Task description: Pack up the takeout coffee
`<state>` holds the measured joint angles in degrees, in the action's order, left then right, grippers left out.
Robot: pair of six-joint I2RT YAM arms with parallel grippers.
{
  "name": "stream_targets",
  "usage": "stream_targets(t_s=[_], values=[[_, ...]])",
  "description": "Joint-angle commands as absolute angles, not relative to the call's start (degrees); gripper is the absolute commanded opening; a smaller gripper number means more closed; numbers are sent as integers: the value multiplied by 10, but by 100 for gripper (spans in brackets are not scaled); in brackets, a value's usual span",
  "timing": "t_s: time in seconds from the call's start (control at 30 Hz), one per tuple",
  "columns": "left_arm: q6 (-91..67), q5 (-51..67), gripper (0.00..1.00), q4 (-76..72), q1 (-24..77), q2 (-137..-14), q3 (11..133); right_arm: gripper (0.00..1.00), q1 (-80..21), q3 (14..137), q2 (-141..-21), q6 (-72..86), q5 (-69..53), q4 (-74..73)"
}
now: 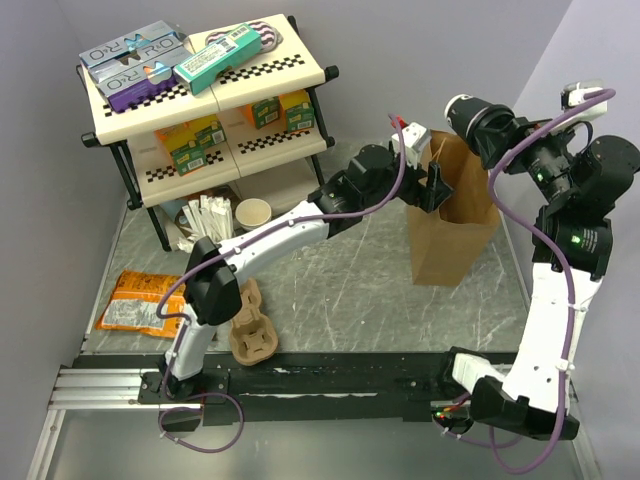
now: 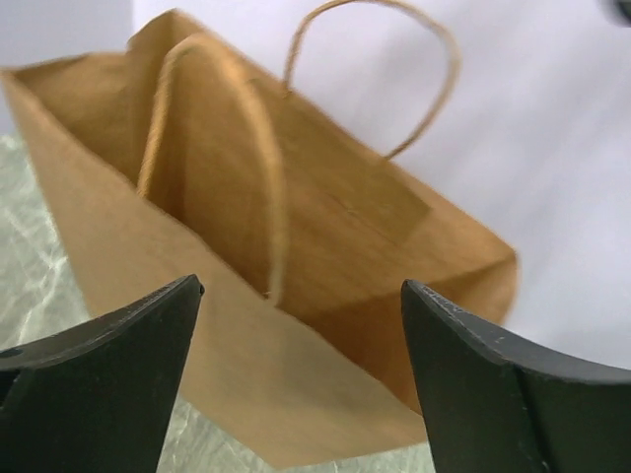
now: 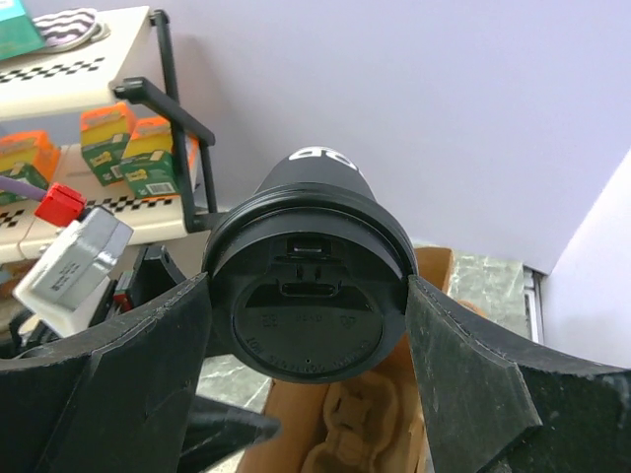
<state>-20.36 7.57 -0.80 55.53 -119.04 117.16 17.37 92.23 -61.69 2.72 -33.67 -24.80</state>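
Grey marbled tabletop (image 1: 350, 290) holds: upright brown paper handled bag (image 1: 455, 240), cream two-tier shelf rack (image 1: 300, 72), orange foil snack packet (image 1: 135, 300), brown pulp cup carrier (image 1: 252, 335).

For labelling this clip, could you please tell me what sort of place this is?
Probably a staged café packing counter, not a real shop: a stocked shelf, a brown paper bag and a takeout coffee, inside plain grey walls.
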Motion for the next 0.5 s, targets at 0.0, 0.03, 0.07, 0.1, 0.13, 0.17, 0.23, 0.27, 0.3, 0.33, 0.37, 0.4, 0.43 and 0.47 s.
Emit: stream_targets(t_s=[0.0,0.03,0.07,0.1,0.13,0.17,0.23,0.27,0.3,0.33,0.37,0.4,0.43,0.47], values=[[-238,14,85,12,561,-1194,1200,63,192,907,-587,56,-348,-203],[-237,13,84,15,562,-1194,1201,63,194,903,-584,56,-352,-200],[-238,9,82,16,562,-1195,1201,63,197,898,-582,57,-352,-196],[-237,6,80,18,566,-1198,1202,63,197,890,-580,61,-353,-193],[-235,4,79,21,567,-1200,1203,63,199,887,-578,62,-354,-191],[-235,4,77,24,568,-1200,1203,64,201,883,-577,64,-356,-186],[-230,11,70,29,568,-1196,1198,63,206,875,-575,71,-361,-182],[-227,17,67,32,569,-1194,1192,63,207,872,-572,73,-363,-180],[-216,24,61,34,569,-1187,1190,63,210,867,-572,76,-365,-176],[-211,43,59,39,568,-1183,1187,63,212,863,-569,78,-365,-173],[-203,57,57,47,566,-1180,1187,63,213,859,-568,79,-366,-170],[-193,63,52,54,567,-1174,1187,63,215,853,-567,83,-367,-167],[-188,69,49,61,566,-1171,1187,63,216,852,-567,84,-369,-165],[-184,82,45,75,565,-1165,1188,63,218,851,-568,85,-372,-165]])
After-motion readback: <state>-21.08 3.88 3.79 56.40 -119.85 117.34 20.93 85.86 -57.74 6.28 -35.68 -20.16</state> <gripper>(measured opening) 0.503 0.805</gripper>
